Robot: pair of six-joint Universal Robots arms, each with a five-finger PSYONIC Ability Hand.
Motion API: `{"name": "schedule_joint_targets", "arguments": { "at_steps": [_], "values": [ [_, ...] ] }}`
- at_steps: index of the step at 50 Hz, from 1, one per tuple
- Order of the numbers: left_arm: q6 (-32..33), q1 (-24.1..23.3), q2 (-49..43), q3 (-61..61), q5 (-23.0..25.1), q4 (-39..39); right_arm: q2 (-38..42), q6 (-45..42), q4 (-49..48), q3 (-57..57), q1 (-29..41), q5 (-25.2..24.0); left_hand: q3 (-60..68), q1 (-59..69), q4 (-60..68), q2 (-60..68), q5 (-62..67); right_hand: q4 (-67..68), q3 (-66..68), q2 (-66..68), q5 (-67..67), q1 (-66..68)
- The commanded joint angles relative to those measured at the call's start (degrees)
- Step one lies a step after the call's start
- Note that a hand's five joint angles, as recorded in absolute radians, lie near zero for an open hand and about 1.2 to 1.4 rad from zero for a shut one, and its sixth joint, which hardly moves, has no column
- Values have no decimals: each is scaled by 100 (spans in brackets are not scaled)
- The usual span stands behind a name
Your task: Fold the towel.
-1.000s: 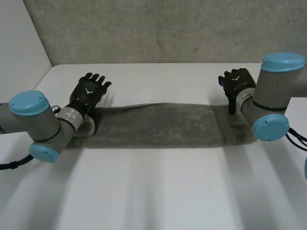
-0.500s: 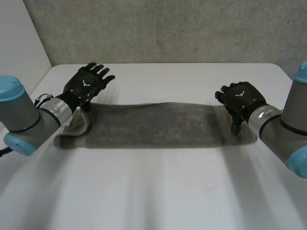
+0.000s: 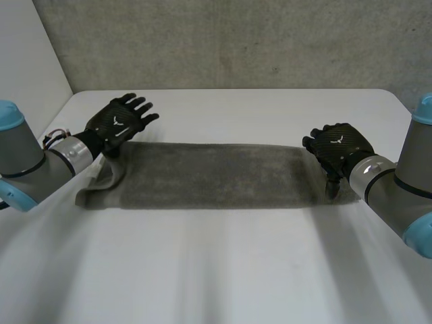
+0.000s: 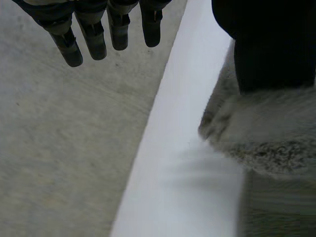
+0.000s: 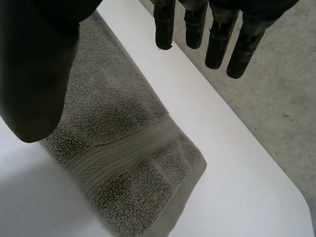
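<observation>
A grey towel (image 3: 216, 175) lies on the white table (image 3: 223, 270) as a long strip folded lengthwise, running left to right. Its left end (image 3: 101, 182) is rumpled and slightly raised. My left hand (image 3: 118, 123) hovers open over the far corner of that end, fingers (image 4: 94, 34) straight and past the towel (image 4: 266, 143), thumb tucked into the cloth's raised fold. My right hand (image 3: 341, 145) is open over the right end, with fingers (image 5: 217, 39) straight beyond the far edge of the towel (image 5: 128, 153) and the thumb spread over the cloth. Neither hand grips anything.
A grey concrete wall (image 3: 223, 40) rises right behind the table's far edge. A white panel (image 3: 27, 61) stands at the far left. Both grey arms come in low from the sides of the table.
The left hand has risen slightly. The left arm now hides less of the towel's left end, which lies rumpled. The right hand has slid nearer, over the right end.
</observation>
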Motion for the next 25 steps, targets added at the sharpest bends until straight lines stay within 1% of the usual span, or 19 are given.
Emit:
{"name": "schedule_joint_targets", "arguments": {
  "at_steps": [1, 3, 9, 12, 13, 14, 16, 17, 19, 20, 21, 22, 24, 25],
  "values": [
    [-897, 23, 3, 90, 11, -664, 2, 11, 2, 8, -6, -3, 83, 60, 92, 83, -98, -543, -448, -414, -356, -311],
    [-1038, 32, -6, 64, 11, -734, 2, 11, 2, 17, -6, -3, 83, 60, 92, 83, -98, -543, -448, -414, -356, -311],
    [-1012, 76, -15, 46, 11, -769, 11, 11, -7, 78, -15, -3, 100, 77, 109, 100, -81, -543, -448, -414, -356, -311],
    [-836, 93, -15, 55, -60, -646, 11, 11, -7, 87, -15, -3, 167, 144, 176, 167, -14, -543, -448, -414, -356, -311],
    [-636, 93, -24, 90, -120, -498, 11, 11, -7, 87, -15, -3, 217, 194, 226, 217, 36, -543, -448, -414, -356, -311],
    [-634, 93, -24, 90, -121, -497, 19, 11, -7, 96, -6, -3, 217, 195, 226, 217, 37, -543, -448, -414, -356, -311],
    [-57, 102, -41, 73, -409, 123, 19, 11, -7, 96, -15, -3, 251, 229, 260, 251, 70, -543, -448, -414, -356, -311],
    [-54, 102, -41, 73, -411, 127, 19, 11, -7, 96, -6, -3, 251, 229, 260, 251, 70, -543, -448, -414, -356, -311],
    [419, 102, -50, -58, -761, 949, 19, 11, -7, 96, -6, -3, 268, 245, 277, 268, 87, -543, -448, -414, -356, -311],
    [421, 102, -50, -59, -763, 953, 19, 11, -7, 96, -6, -3, 268, 245, 277, 268, 87, -543, -448, -414, -356, -311],
    [560, 102, -41, -129, -824, 1293, 19, 11, -7, 96, -6, -3, 251, 229, 260, 251, 71, -543, -448, -414, -356, -311],
    [561, 102, -41, -129, -824, 1296, 11, 11, -7, 96, -6, -3, 251, 229, 260, 251, 70, -543, -448, -414, -356, -311],
    [562, 102, 2, -287, -824, 1734, 11, 11, 2, 96, -6, -3, 234, 212, 243, 234, 54, -543, -448, -414, -356, -311],
    [561, 102, 3, -288, -824, 1735, 11, 11, 2, 96, -6, -11, 234, 212, 243, 234, 54, -543, -448, -414, -356, -311]
  ]
}}
